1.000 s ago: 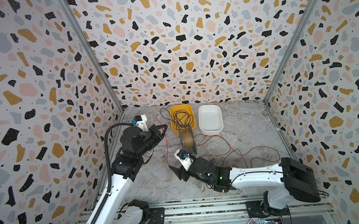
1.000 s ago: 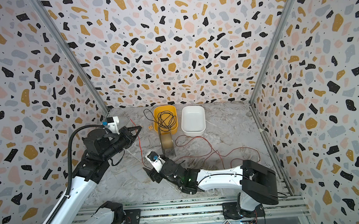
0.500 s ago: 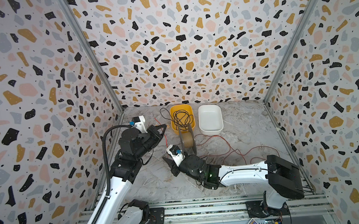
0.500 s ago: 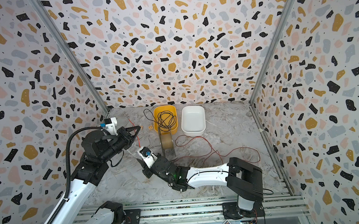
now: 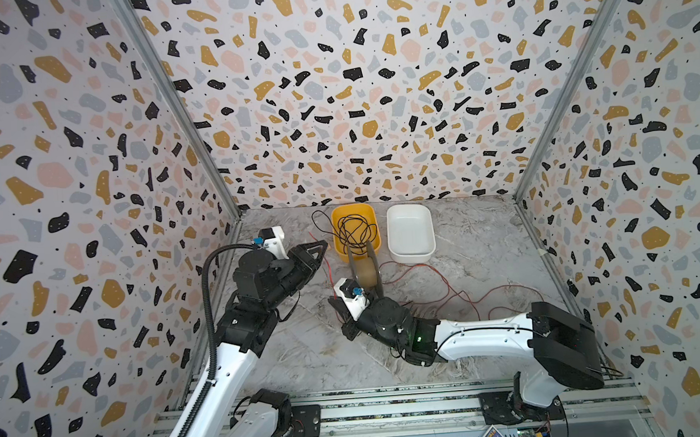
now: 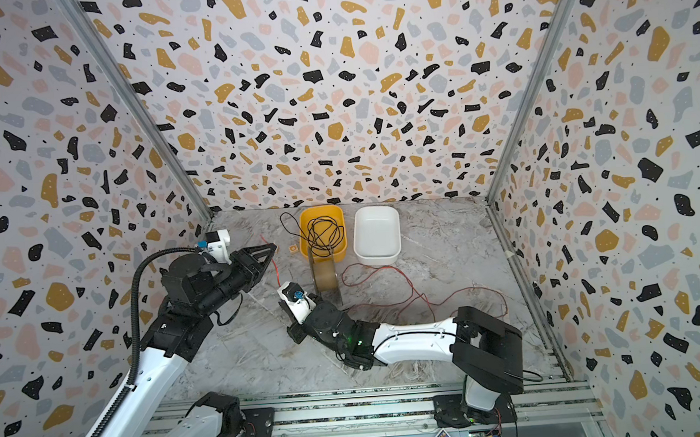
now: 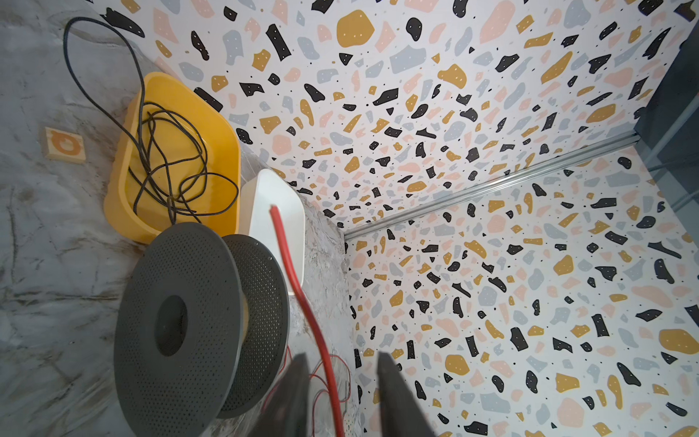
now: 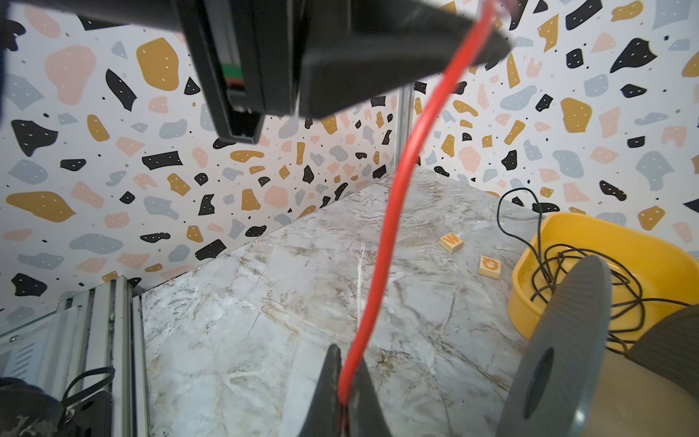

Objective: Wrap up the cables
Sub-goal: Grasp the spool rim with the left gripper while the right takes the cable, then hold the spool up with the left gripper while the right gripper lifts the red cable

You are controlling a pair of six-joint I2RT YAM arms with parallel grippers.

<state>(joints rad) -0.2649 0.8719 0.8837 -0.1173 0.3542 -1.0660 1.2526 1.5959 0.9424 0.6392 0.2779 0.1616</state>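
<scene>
Red wire (image 8: 389, 227) | right hand (image 8: 346, 359) pinches it | left hand (image 7: 342, 357) spread | spool (image 8: 559, 359) cut off

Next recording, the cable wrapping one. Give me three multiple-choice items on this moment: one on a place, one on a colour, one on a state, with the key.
1. The black wire lies:
A) wholly on the floor
B) mostly in the yellow tub
C) hung on the wall

2. The empty tub is:
A) grey
B) white
C) red

3. The right hand is:
A) open and empty
B) shut on the red wire
C) shut on the black wire

Key:
1 B: its tangle sits inside that tub, with one loop spilling over the rim.
2 B: in both top views the tub with nothing in it is white.
3 B: in the right wrist view its fingers pinch the red wire between them.
</scene>
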